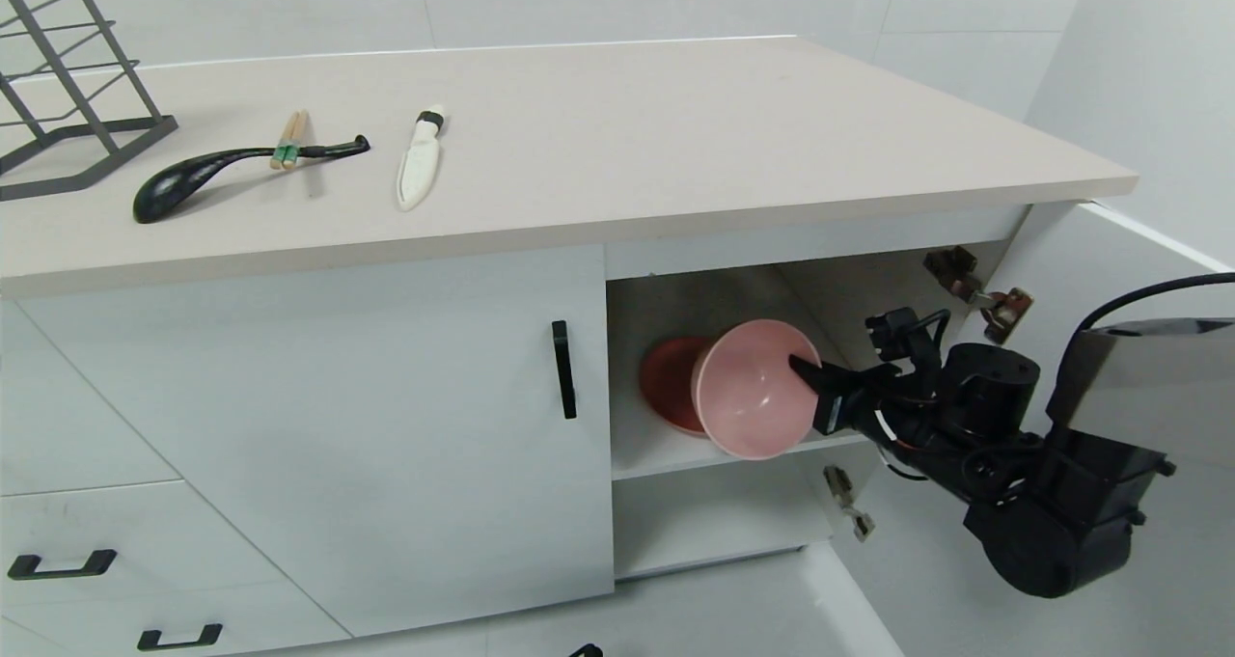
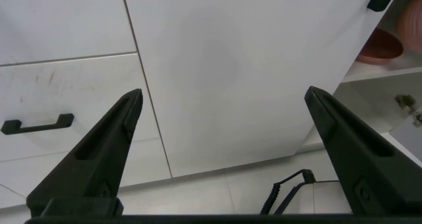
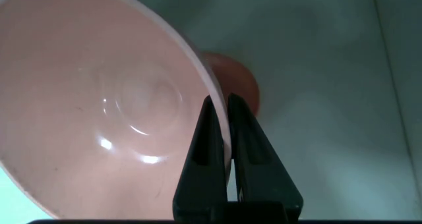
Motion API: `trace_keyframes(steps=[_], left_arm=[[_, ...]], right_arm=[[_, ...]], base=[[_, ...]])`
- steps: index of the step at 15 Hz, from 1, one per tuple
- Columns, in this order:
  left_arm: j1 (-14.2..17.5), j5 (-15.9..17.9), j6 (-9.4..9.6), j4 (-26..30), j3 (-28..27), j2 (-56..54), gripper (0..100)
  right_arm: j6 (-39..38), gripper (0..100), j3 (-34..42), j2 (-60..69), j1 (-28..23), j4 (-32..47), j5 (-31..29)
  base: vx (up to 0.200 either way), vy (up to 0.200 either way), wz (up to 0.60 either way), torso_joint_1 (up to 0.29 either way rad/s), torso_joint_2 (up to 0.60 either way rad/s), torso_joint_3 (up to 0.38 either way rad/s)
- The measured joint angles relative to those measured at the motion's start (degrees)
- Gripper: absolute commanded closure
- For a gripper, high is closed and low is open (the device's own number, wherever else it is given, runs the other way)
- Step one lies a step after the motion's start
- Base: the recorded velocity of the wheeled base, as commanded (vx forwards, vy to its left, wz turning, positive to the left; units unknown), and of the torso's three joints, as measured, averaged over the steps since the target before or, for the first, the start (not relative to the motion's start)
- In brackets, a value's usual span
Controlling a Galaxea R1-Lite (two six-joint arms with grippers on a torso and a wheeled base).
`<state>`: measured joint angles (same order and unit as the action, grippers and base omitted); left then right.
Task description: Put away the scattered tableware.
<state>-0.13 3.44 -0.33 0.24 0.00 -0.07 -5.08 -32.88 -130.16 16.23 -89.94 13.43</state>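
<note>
On the beige desk, a glossy black plastic ladle, a pair of wooden chopsticks and a white sheathed knife are left unstored. The left gripper is spread wide, empty, before the closed white cupboard door. Farther right, a red dish is already set on the cupboard shelf, and a pale pink bowl, just beside it, is pinched by its rim in the right gripper, not yet released.

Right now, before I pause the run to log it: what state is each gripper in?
Left gripper: open, holding nothing.
Right gripper: shut on the pink bowl, at its rim.
</note>
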Motion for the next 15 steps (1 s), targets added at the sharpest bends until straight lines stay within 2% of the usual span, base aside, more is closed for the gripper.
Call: trace_keyframes(steps=[7,15], left_arm=[[0.0,0.0,0.01,0.0,0.0,0.0,0],[0.0,0.0,0.01,0.0,0.0,0.0,0]], right_arm=[[-0.1,100,-7.2,-4.2,0.4,0.5,0.1],[-0.1,100,-19.2,-7.2,0.5,12.4,0.0]], base=[[0.000,0.000,0.00,0.000,0.00,0.000],[0.000,0.000,0.00,0.000,0.00,0.000]])
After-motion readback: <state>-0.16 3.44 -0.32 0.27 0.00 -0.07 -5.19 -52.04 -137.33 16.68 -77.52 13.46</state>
